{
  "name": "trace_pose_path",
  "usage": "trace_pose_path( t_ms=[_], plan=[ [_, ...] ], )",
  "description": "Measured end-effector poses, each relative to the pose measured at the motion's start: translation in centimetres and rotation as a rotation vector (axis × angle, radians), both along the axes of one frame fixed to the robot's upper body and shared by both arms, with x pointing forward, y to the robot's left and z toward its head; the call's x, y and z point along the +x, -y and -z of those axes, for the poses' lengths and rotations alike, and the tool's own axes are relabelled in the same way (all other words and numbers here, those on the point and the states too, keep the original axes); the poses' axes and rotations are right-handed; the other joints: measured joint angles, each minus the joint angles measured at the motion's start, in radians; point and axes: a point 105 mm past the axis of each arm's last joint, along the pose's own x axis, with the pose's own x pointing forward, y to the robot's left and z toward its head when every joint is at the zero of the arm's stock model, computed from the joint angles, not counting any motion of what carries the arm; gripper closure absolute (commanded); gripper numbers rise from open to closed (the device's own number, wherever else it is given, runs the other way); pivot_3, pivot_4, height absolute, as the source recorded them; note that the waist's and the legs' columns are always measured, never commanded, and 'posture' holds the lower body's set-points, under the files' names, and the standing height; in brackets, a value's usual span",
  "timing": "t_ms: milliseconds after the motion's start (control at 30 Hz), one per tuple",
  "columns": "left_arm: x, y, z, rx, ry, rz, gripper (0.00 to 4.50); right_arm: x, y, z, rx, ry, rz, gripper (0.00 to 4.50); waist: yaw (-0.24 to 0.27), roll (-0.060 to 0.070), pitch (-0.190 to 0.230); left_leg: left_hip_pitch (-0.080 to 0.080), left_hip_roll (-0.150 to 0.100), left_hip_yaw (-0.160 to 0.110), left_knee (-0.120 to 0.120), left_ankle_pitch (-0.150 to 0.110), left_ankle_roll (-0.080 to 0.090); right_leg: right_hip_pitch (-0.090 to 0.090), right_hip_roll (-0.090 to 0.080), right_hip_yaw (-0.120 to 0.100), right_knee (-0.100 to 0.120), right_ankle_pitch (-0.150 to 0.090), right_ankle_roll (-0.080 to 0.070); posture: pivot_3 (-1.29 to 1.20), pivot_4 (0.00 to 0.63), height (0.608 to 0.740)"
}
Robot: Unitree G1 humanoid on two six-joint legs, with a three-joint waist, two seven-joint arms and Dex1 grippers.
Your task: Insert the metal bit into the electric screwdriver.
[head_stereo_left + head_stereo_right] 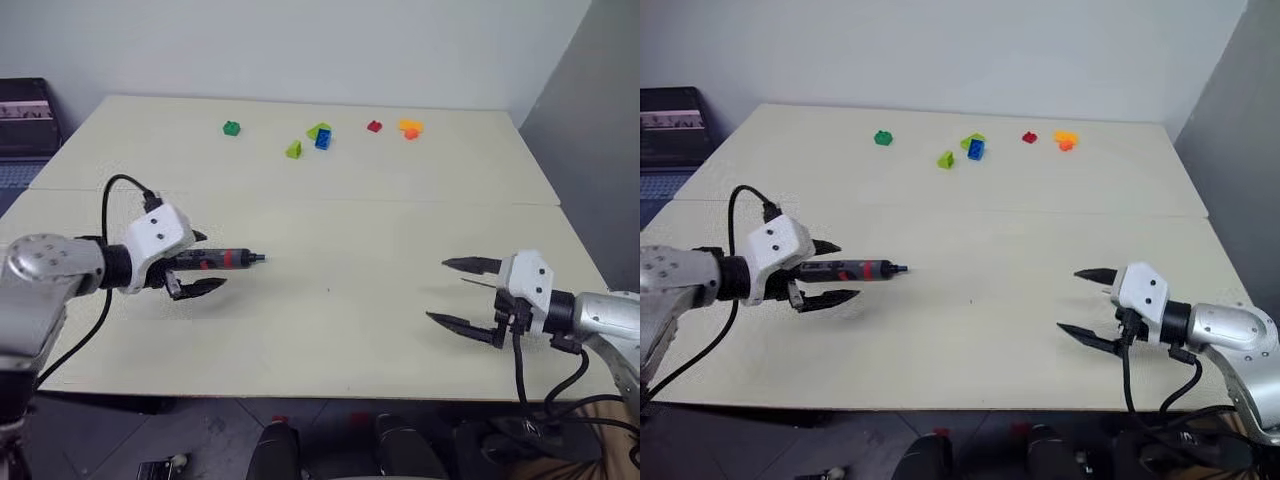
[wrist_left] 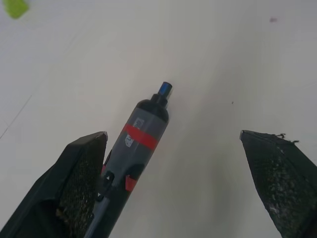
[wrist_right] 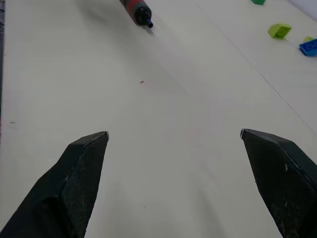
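Left eye view: we see a pale cream worktop (image 1: 330, 330) with a seam running across it, grey wall behind, an open laptop at the far left edge.

Left gripper (image 1: 200, 273) sits over the near-left part of the worktop, fingers spread wide. The electric screwdriver (image 1: 222, 259) lies below the fingers (image 2: 74, 183), nose pointing toward the worktop's middle. In the left wrist view the body passes beneath one finger while the other finger (image 2: 282, 178) stands well apart from it, so we see no clamping grip. It's lying on the surface, not lifted.

Small coloured bricks (image 1: 322, 138) are scattered across the far side.

Right gripper (image 1: 468, 293) is at near right, fingers wide apart, nothing between them. A thin dark line between them may be the metal bit (image 1: 478, 283); too fine to confirm.
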Motion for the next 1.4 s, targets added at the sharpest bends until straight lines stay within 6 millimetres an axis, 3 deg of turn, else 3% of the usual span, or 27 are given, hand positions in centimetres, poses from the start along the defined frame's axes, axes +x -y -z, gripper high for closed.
trace_pose_path(
  t_ms=[200, 400, 733, 1067, 1400],
  plan=[
    [1.9, 0.4, 0.2, 0.09, -0.082, 0.056, 0.01, -0.2, -0.7, 0.0, -0.016, 0.031, -0.123, 0.0, 0.0, 0.0, 0.0, -0.002, 0.0, -0.002, 0.001, 0.0, 0.0, 0.0, 0.001, -0.001, 0.0, 0.0, 0.0, 0.0, 0.15, 0.74],
    [4.2, 1.0, -0.3, 0.134, -0.114, 0.093, 0.01, -0.6, -1.4, -2.0, 0.06, 0.005, -0.263, 0.0, 0.001, 0.0, 0.0, -0.003, 0.0, -0.005, 0.001, 0.0, 0.0, 0.001, 0.002, -0.002, 0.001, 0.002, -0.002, 0.0, 0.15, 0.74],
    [4.4, 0.4, 1.1, 0.193, -0.169, 0.137, 0.01, -0.6, -1.5, -2.4, 0.091, -0.063, -0.266, 0.0, 0.001, 0.001, 0.0, -0.003, 0.0, -0.008, 0.002, 0.0, 0.0, 0.0, 0.002, -0.005, 0.005, 0.002, -0.003, 0.0, 0.15, 0.74],
    [6.1, 0.9, -0.4, 0.288, -0.144, 0.169, 0.01, -0.8, -2.8, -3.5, 0.148, -0.069, -0.289, 0.0, 0.0, 0.0, 0.001, -0.003, 0.0, -0.009, 0.009, 0.001, 0.001, 0.0, 0.003, -0.005, 0.014, 0.0, 0.0, 0.0, 0.15, 0.74],
    [7.2, 0.9, 0.6, 0.407, -0.22, 0.174, 0.01, -0.7, -3.0, -3.9, 0.162, -0.064, -0.299, 0.0, 0.0, 0.001, 0.001, -0.004, 0.0, -0.01, 0.013, 0.001, 0.001, 0.0, 0.003, -0.005, 0.016, 0.0, 0.0, 0.0, 0.15, 0.74]
  ],
)
